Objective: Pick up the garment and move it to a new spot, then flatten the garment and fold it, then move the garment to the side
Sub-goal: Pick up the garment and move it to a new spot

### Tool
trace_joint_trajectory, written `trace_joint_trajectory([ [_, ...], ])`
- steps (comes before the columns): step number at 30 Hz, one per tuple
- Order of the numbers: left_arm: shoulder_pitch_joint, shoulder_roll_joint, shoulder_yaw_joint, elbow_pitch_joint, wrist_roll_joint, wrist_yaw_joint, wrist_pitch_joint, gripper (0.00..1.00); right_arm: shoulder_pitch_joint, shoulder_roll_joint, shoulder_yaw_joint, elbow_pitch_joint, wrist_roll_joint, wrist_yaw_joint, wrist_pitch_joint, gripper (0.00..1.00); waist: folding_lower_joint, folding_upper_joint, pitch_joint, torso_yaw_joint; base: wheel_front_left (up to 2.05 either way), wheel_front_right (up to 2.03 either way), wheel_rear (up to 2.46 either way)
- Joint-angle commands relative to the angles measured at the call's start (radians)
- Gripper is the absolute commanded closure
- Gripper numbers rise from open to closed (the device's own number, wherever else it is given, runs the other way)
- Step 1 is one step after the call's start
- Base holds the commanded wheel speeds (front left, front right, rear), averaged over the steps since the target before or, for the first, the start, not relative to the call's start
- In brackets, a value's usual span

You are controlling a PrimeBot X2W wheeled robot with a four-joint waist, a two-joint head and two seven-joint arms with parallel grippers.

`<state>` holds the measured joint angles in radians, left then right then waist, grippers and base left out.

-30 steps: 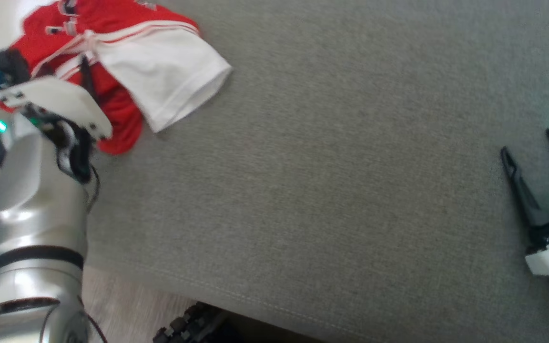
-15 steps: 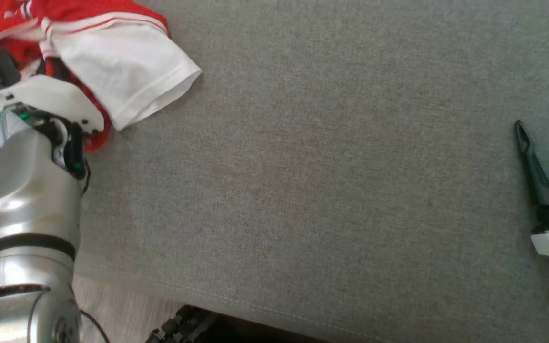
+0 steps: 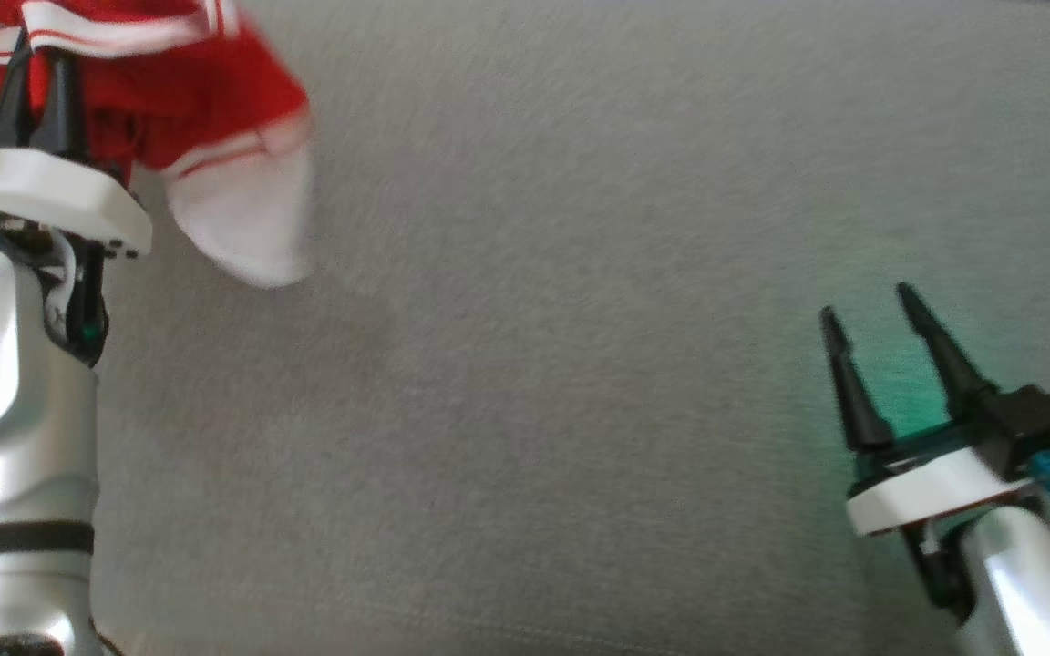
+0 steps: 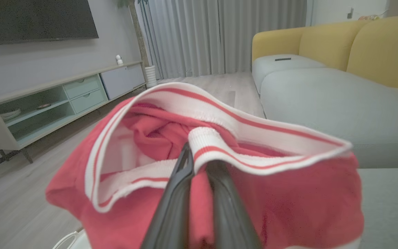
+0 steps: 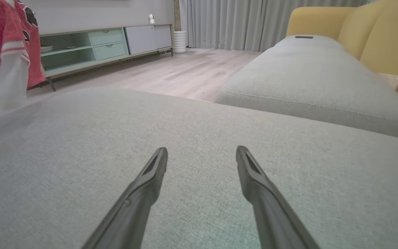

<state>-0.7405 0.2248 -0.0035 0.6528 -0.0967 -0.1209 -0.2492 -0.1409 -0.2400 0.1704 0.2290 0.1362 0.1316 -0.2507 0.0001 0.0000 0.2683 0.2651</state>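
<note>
The garment (image 3: 188, 100) is a red shirt with white sleeves and red-striped white trim, bunched at the top left of the head view. My left gripper (image 3: 37, 55) is shut on its fabric. In the left wrist view the two dark fingers pinch a striped white band of the garment (image 4: 288, 204), which hangs lifted around them. A white sleeve dangles down toward the grey cushion (image 3: 580, 319). My right gripper (image 3: 867, 305) stands open at the lower right, just above the cushion (image 5: 81, 155), with nothing between its fingers. The right wrist view shows the garment (image 5: 2, 45) hanging at far left.
The grey cushion spreads wide between the two arms. Beyond it lie a second grey seat (image 5: 316, 86) with yellow backrests (image 5: 385, 48), a wooden floor (image 5: 171, 74), a low TV cabinet (image 4: 54, 100) and curtains (image 4: 219, 34).
My left gripper has shut on the garment and lifted it off the cushion; the white sleeve now hangs down. The head camera shifted, and the right gripper appears further left.
</note>
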Motion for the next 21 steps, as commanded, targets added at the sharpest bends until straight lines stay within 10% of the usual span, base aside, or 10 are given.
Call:
trace_joint_trajectory([
  [1, -0.027, 0.058, 0.017, -0.049, 0.001, -0.001, -0.007, 1.0, 0.009, 0.002, 0.023, -0.024, -0.008, -0.001, -0.011, 0.0, -0.0001, 0.0, -0.113, -0.105, 0.0, 0.0, 0.0],
  [21, 0.138, -0.045, -0.36, -0.356, -0.181, -0.01, 0.151, 1.0, 0.014, 0.134, 0.057, -0.041, -0.025, -0.001, -0.011, 0.0, -0.0001, 0.0, -0.211, -0.482, 0.0, 0.0, 0.0],
])
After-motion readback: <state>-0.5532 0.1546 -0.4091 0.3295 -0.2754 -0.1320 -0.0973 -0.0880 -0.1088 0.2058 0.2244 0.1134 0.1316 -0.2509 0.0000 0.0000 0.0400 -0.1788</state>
